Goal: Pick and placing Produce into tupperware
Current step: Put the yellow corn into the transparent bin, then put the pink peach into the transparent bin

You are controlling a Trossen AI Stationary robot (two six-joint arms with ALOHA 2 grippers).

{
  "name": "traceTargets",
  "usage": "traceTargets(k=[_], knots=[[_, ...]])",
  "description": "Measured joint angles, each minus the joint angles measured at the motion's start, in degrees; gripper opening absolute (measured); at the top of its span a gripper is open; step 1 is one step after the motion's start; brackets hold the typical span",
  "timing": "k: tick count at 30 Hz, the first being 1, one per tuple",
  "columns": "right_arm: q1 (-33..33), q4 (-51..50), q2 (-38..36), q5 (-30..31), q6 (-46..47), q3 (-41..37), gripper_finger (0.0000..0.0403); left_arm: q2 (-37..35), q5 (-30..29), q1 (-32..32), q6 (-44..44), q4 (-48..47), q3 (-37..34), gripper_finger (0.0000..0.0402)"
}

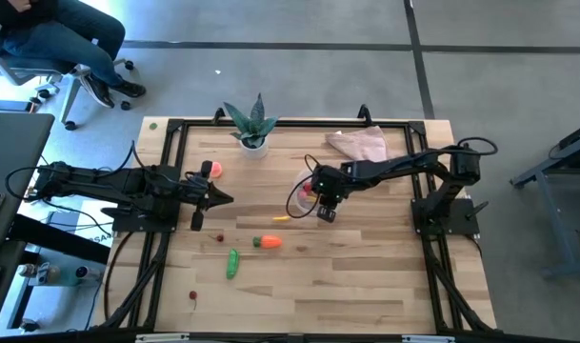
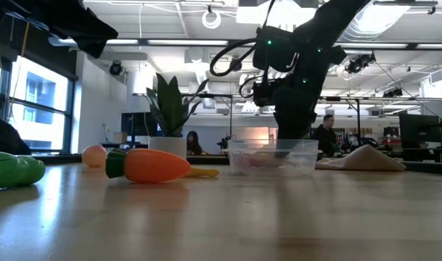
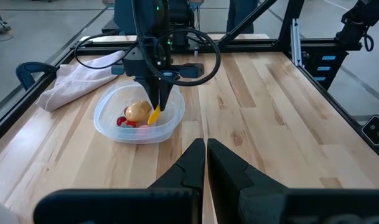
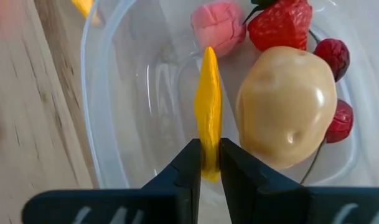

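1. The tupperware [image 1: 303, 197] stands a little right of the centre of the high view. It already holds a beige potato [image 4: 287, 104], a strawberry [image 4: 279, 23], a pink piece [image 4: 218, 27] and some dark red berries [image 4: 332, 55].
2. The right gripper [image 4: 206, 163] hangs directly over the container and is pinching a thin yellow slice [image 4: 208, 106] by its end; the slice points down beside the potato.
3. More produce lies loose on the table: the carrot [image 1: 267, 242] and the cucumber [image 1: 232, 263] in the lower middle, the peach [image 1: 213, 170] at centre left, another yellow piece [image 1: 282, 218] just below the container.
4. The left gripper [image 1: 211, 199] waits at centre left, its fingers pressed together and empty.
5. Risks, in my judgement: the slice is held only by a narrow edge, so it may twist or fall outside the rim. If the gripper goes lower, its fingers may push the light container away.
6. A cloth [image 1: 361, 145] and a plant [image 1: 250, 122] stand at the upper edge.
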Motion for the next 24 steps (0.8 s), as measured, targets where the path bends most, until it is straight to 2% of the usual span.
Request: traceTargets(k=[12,24], knots=[[0.0,-0.03,0.0,0.28,0.11,0.0,0.0083,0.01,0.0,0.0,-0.01,-0.01,0.0,0.0007],[0.0,-0.98,-0.09,-1.61,-0.41,0.47,0.0085,0.02,0.0,0.0,0.0,-0.01,0.0,0.0007]])
